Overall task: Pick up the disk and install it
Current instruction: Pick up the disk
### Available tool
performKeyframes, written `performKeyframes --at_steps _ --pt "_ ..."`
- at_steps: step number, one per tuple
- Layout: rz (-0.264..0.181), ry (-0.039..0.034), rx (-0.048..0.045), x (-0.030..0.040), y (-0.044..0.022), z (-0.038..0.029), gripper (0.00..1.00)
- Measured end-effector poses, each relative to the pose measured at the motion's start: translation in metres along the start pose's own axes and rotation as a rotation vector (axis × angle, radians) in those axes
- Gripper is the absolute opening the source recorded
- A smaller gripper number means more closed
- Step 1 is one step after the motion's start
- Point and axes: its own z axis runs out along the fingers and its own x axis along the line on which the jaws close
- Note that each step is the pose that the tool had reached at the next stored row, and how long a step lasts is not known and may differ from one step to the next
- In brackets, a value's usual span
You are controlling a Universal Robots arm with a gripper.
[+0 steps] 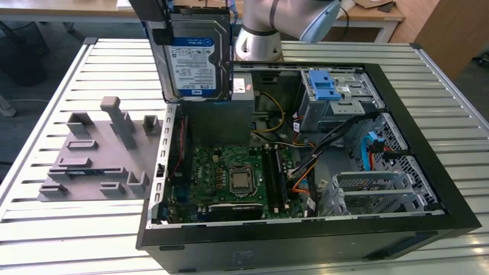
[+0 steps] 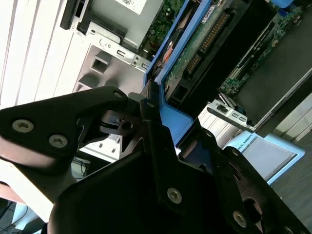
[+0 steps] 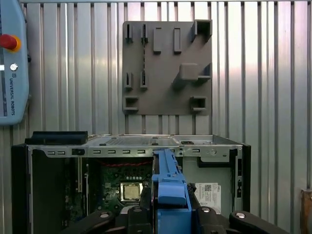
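Though the pickup is done, the disk (image 1: 197, 57) hangs upright above the open computer case (image 1: 306, 246), the gripper (image 3: 169, 207) fingers clamped on its blue carrier; it is not yet installed.

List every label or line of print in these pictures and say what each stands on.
Disk: white-and-blue label, print too small to read.
Sticker on grey box: too small to read.
Pendant: one line of print, a maker's name, not quoted here.
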Motion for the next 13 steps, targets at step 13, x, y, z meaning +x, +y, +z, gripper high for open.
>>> performKeyframes --at_steps 13 --pt "0.0 -0.0002 0.0001 0.0101 -0.0296 0.0003 0.36"
